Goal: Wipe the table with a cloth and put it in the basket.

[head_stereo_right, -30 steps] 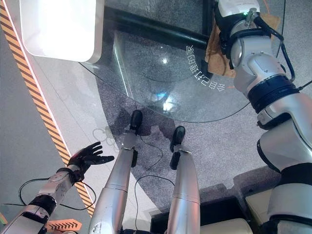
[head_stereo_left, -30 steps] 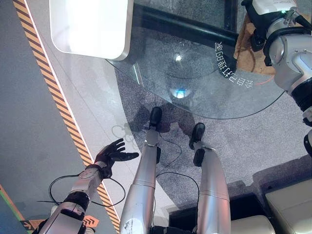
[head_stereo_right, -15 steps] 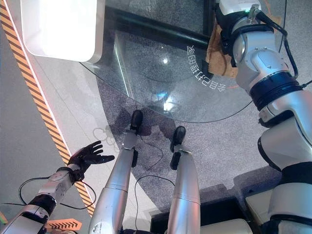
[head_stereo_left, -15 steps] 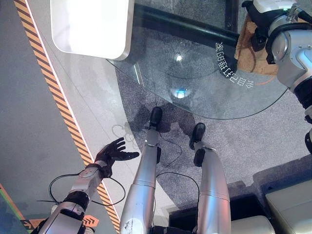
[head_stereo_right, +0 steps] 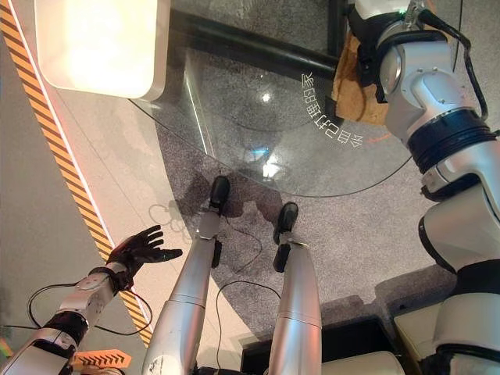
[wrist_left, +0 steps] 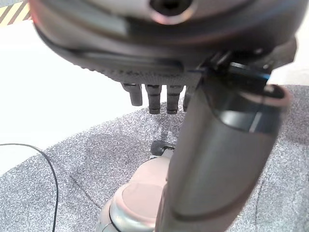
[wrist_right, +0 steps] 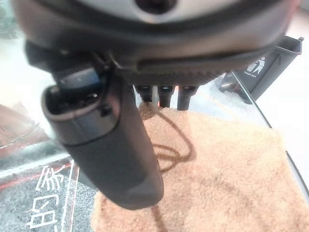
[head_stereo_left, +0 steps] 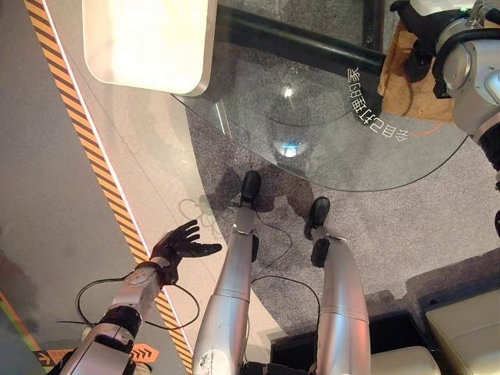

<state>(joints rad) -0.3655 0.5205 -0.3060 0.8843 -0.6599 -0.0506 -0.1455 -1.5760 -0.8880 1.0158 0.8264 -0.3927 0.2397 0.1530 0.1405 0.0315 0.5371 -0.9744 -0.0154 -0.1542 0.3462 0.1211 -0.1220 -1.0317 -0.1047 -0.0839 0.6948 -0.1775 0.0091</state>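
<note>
Looking down from the robot's head, a round glass surface [head_stereo_left: 328, 148] lies ahead, with a tan cloth [head_stereo_left: 406, 82] spread flat near its far right edge. The right hand [head_stereo_left: 418, 39] is over that cloth; from the head views its dark back, thumb and fingers show, cut off at the frame's edge. The right wrist view shows the right hand's fingers [wrist_right: 166, 94] as short straight stubs reaching toward the tan cloth [wrist_right: 217, 174], with the thumb standing out in front; whether the fingertips touch the fabric cannot be told, because the hand's own bulk hides them. A dark bin [wrist_right: 263, 67] (its lower part hidden behind the glass edge) stands beyond the cloth.

The left hand [head_stereo_left: 181, 244] hangs low at the robot's left side, well apart from the glass surface, fingers spread and holding nothing, above a grey floor with a yellow-and-black striped line [head_stereo_left: 86, 141]. A white rounded slab [head_stereo_left: 144, 43] lies at the far left, partly overlapping the glass.
</note>
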